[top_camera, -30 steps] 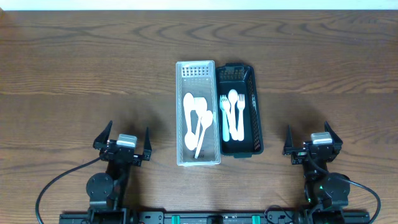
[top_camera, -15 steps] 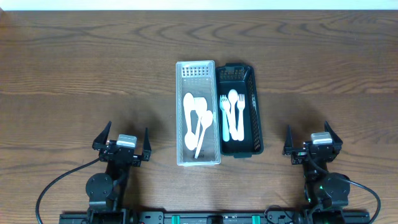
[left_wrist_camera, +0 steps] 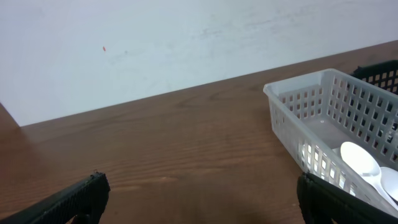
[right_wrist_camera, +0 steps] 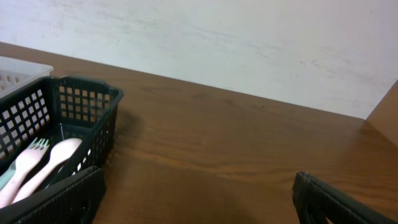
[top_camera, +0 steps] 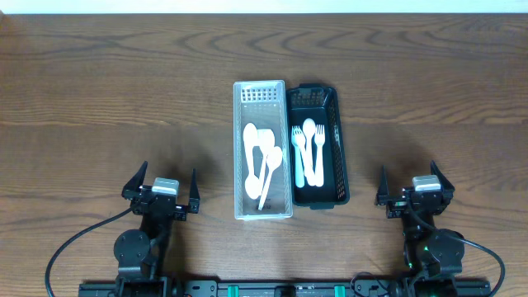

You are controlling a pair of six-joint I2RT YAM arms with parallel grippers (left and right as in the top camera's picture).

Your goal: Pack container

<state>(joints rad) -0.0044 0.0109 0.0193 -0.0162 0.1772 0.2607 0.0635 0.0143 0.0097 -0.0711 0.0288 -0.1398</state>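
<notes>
Judging packing finished, I see spoons (top_camera: pixel 261 165) in the white basket (top_camera: pixel 262 89), forks (top_camera: pixel 308 153) in the black basket (top_camera: pixel 342 177), left gripper (top_camera: pixel 165 183) and right gripper (top_camera: pixel 412 185) open, empty.

A white basket (left_wrist_camera: pixel 323 118) holding spoons (left_wrist_camera: pixel 360 163) sits in the middle of the wooden table (left_wrist_camera: pixel 174 143), fingers (left_wrist_camera: pixel 71 200) spread wide.
</notes>
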